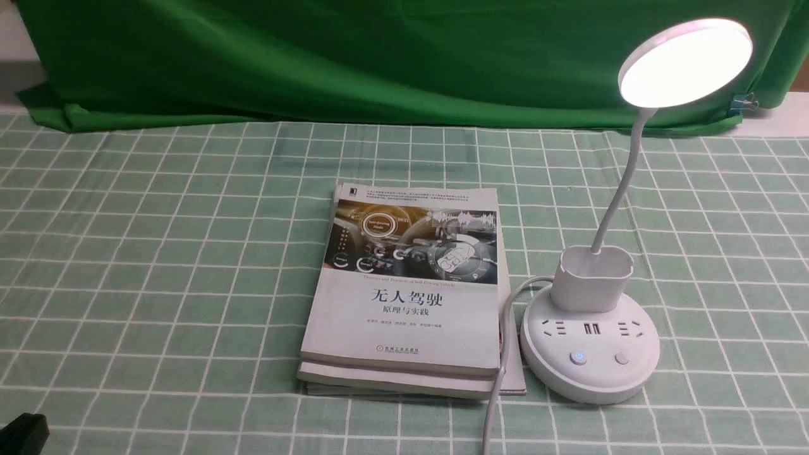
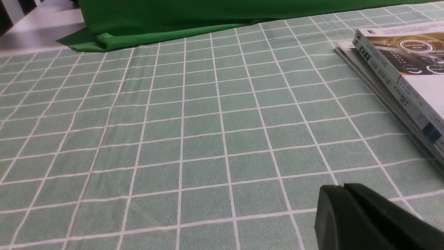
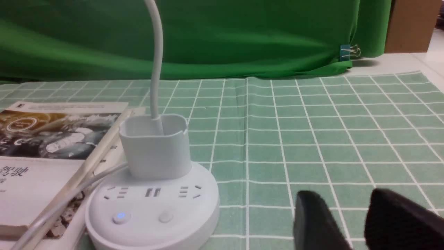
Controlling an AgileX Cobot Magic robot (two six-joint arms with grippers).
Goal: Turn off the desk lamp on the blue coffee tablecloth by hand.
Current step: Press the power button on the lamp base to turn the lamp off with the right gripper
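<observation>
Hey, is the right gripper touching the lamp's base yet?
Apart. The right wrist view shows bare tablecloth between the right gripper and the base of the desk lamp.

The desk lamp [image 1: 591, 281] is white throughout, its disc head glowing white with a faint pink rim; of its 2 buttons, the left shines blue. The tablecloth [image 1: 158, 253] is pale green-teal with a thin white grid of squares. The far backdrop cloth [image 1: 379, 57] is plain dark green. The top book [image 1: 404, 303] has a pale grey cover, black title characters and a photo band of brown, gold and black. The left claw [image 2: 342, 194] and the right claw [image 3: 347, 203] are black.
</observation>
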